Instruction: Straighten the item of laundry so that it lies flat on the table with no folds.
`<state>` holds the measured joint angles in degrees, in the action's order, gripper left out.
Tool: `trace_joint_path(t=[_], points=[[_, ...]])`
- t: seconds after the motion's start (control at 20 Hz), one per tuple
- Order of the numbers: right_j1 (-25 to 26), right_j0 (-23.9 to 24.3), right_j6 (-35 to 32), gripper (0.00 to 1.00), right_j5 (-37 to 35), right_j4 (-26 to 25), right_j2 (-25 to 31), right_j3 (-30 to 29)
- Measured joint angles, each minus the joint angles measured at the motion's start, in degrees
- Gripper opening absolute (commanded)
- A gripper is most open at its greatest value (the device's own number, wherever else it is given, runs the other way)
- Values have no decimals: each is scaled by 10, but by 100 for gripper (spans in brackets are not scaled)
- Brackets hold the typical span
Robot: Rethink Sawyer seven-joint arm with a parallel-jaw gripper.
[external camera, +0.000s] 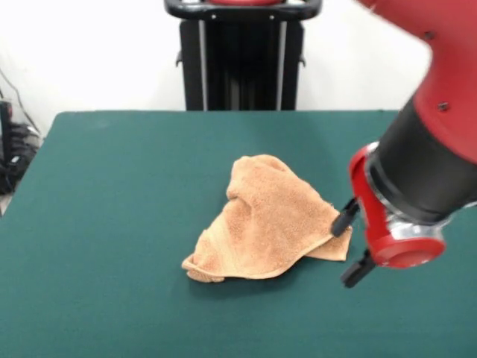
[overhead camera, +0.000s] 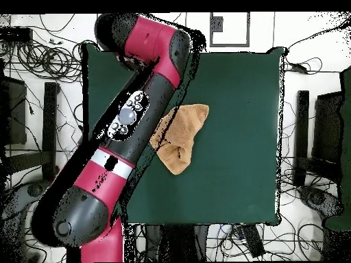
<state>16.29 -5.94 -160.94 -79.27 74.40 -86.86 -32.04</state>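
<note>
A robotics lab, by every sign. A red and black arm (external camera: 425, 134) reaches over a table (overhead camera: 233, 137) topped in dark green felt, with bare white wall behind it. Tangled cables (overhead camera: 41, 55) litter the pale floor all round the table, well away from the gripper (external camera: 352, 246), and dark equipment stands (overhead camera: 49, 116) flank both sides.

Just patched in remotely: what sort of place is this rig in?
Likely a robotics lab: a green-topped table holding only a crumpled towel, the red arm over it, and loose cables across the floor around it.
</note>
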Motion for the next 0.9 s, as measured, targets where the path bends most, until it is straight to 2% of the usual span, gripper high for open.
trace_joint_path(t=[0.2, 0.6, 0.9], points=[[-3, 7, 0, 100, 13, -32, 37, -2], [-25, 28, 0, 100, 28, -130, 130, -4], [-38, 37, 0, 100, 35, -178, 174, -4]])
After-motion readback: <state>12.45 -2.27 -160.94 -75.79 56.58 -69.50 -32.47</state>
